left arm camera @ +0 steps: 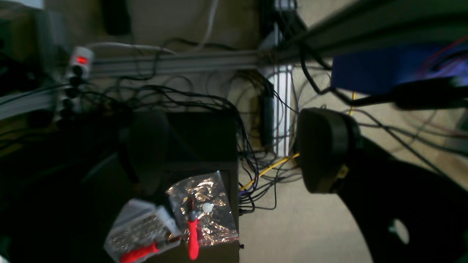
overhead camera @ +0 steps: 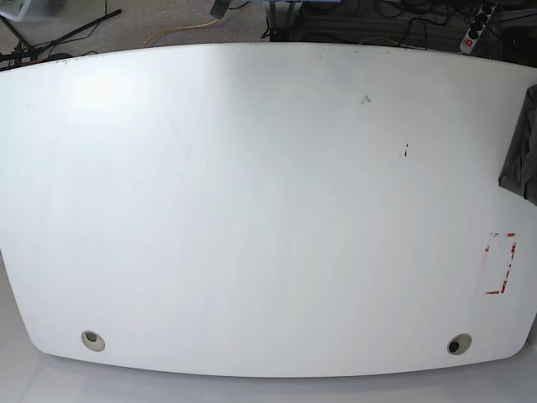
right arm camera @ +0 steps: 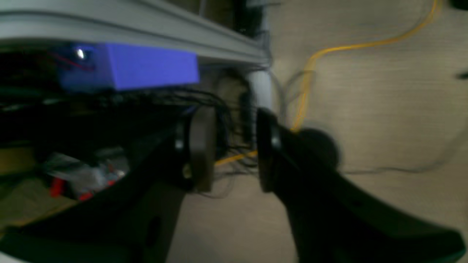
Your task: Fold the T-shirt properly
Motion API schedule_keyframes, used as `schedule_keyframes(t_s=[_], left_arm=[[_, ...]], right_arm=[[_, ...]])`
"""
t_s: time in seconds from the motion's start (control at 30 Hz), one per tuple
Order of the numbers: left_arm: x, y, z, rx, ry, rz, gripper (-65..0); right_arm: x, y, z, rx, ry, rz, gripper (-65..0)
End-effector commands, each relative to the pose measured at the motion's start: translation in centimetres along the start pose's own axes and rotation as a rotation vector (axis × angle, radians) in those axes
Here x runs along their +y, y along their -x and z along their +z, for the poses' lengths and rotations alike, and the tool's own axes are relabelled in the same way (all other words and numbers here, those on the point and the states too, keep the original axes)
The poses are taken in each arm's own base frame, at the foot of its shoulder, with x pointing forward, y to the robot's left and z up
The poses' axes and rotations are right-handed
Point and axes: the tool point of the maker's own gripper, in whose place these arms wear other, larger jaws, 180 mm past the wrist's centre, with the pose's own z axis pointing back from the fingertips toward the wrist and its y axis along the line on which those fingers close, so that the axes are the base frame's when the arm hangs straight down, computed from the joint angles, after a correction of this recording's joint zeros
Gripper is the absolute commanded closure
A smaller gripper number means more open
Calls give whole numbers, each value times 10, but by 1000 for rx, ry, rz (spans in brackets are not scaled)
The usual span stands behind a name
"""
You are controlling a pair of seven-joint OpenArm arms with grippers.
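Dark T-shirt — seemingly bunched, table's right edge

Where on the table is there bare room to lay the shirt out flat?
Nearly all of the white table is bare, from the far edge down to the two round holes near the front. Only the right edge is taken: dark cloth, probably the T-shirt, and below it a red tape outline.
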Motion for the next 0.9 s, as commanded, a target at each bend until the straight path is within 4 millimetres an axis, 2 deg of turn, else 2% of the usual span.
schedule_keyframes(t_s=[0.0,0.03,0.17,0.27,0.37,0.43,0.53,0.63,0.77,0.87], left_arm=[[8,32,-4,79,-14,-3,-511],[9,41,-12,108,-15,1,-511],[16,48,-49,150,-34,17,-511],[26,54,-69,191,-71,27,-511],[27,61,-89,243,-72,41,-511],[40,68,-101,297,-83,33,-511],[42,74,-116,368,-82,51,-511],[42,68,-128,399,-83,66,-511],[40,57,-139,417,-78,77,-511],[38,41,-151,416,-73,87,-511]], right_arm=[[-4,17,-6,37,-3,-33,-187],[-4,18,-15,49,-9,-38,-187],[-15,10,-44,73,33,-5,-187],[-17,8,-60,101,44,30,-187],[-19,8,-75,134,55,54,-187],[-23,8,-86,158,70,55,-187],[-34,5,-96,180,95,49,-187],[-47,0,-103,198,127,38,-189],[-54,-16,-115,196,135,32,-190],[-57,-26,-122,197,134,24,-190]])
